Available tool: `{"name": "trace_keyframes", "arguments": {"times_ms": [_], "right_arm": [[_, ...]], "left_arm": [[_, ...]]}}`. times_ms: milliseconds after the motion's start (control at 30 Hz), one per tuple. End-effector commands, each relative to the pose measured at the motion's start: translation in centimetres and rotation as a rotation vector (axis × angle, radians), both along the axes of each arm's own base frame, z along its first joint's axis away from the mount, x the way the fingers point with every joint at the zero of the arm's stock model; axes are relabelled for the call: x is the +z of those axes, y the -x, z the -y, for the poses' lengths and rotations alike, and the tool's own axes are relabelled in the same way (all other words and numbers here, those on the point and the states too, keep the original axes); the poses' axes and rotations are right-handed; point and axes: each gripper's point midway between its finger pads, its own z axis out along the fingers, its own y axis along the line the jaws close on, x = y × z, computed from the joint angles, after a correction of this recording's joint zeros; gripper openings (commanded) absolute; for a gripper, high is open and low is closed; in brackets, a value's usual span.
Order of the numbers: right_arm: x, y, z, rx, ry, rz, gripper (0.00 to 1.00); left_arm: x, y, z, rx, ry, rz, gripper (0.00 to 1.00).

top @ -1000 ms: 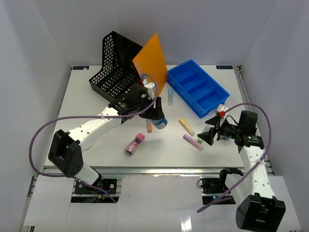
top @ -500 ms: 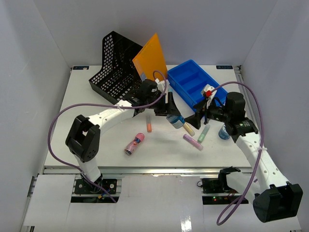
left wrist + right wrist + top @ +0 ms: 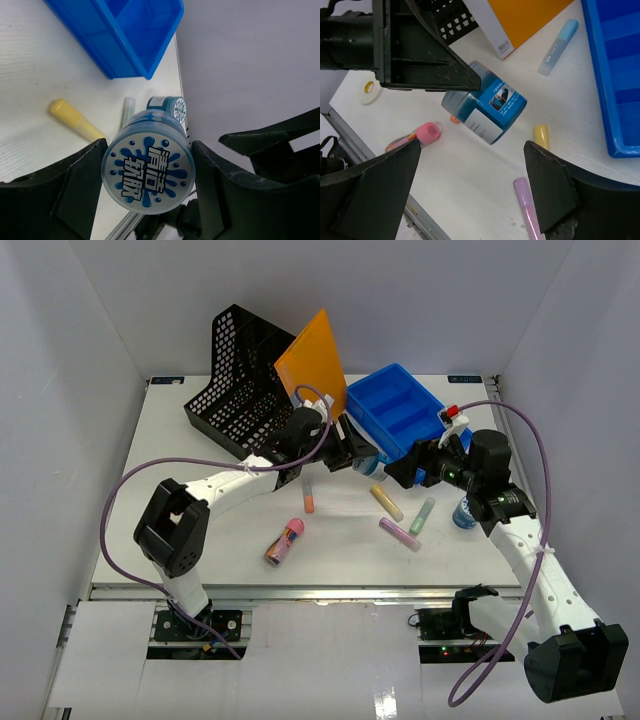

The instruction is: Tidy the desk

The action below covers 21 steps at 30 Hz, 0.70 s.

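Left tool [image 3: 352,453] carried jar [image 3: 147,169] rightward | right tool [image 3: 403,468] agape, facing it

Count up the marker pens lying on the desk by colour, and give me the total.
Yellow pen: 1
Green pen: 1
Purple pen: 1
Orange pen: 1
Light blue pen: 1
Total: 5

Your large flat white desk [image 3: 160,452] carries a black mesh file holder [image 3: 238,385], a blue compartment tray [image 3: 393,400], a yellow marker [image 3: 386,502], a purple marker [image 3: 399,534], a pale green marker [image 3: 422,515], a short orange marker [image 3: 309,502] and a pink-capped tube [image 3: 285,541].
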Motion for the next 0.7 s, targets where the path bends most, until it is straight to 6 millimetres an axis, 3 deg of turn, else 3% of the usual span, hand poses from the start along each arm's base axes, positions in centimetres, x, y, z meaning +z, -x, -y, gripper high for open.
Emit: {"name": "trace_keyframes", "arguments": {"times_ms": [0,667], "right_arm": [[2.7,-1.5,0.4,-0.118,-0.077,-0.014,0.9],[2.3,-2.6,-0.1,-0.161,-0.151,-0.111,0.9]], "left_arm": [[8.4,-0.5,0.3,0.121,0.189,0.103,0.0],[8.5,0.2,4.4,0.178,0.239,0.083,0.0]]}}
